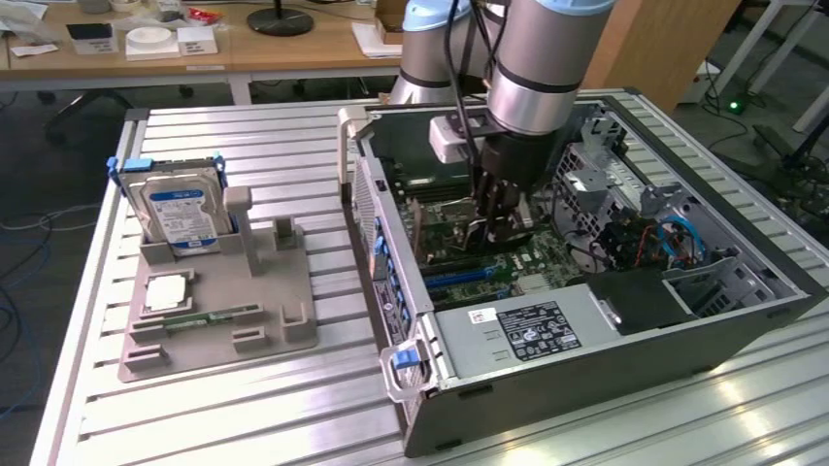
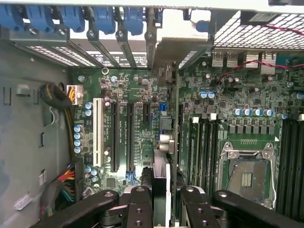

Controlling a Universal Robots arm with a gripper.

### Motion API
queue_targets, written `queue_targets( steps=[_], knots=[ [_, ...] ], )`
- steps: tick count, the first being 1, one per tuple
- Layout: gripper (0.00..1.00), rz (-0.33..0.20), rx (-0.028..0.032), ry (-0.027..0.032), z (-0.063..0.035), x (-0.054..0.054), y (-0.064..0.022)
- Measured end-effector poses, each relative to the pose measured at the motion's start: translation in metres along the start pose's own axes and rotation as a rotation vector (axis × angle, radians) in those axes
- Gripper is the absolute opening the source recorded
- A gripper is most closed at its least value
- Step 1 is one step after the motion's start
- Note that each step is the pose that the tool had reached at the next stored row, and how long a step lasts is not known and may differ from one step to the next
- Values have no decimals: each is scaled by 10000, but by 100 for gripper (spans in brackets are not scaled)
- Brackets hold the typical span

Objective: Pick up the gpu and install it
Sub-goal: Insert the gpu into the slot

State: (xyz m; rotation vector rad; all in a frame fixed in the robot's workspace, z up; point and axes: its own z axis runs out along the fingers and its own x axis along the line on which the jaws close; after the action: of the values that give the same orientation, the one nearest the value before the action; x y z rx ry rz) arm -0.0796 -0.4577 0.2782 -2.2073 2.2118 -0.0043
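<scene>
Pinching gpu (image 2: 162,175) edge-on in jaws, above motherboard (image 2: 123,88) slots near case's (image 1: 583,383) rear edge. Probably light, stiff, fragile; best held by flat faces mid-length, clear of connector.

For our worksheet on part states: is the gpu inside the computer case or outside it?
Inside: the gripper holds the gpu on edge over the motherboard. Fully seated? Cannot tell.

I read nothing: drive label (image 1: 182,218), supply sticker (image 1: 531,330) carry print, letters too small to make out.
</scene>
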Motion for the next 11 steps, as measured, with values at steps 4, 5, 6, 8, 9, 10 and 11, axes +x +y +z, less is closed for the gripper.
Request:
queue_targets(
  steps=[4,5,6,8,9,10,11],
  knots=[
    [27,2,0,0,46,1,5],
    [27,3,-1,2,50,1,9],
    [27,1,-1,2,55,1,13],
    [27,1,-1,2,63,1,23],
    [27,1,0,0,68,1,28],
    [27,1,0,1,73,1,33],
    [27,1,0,0,78,1,38]
  ],
)
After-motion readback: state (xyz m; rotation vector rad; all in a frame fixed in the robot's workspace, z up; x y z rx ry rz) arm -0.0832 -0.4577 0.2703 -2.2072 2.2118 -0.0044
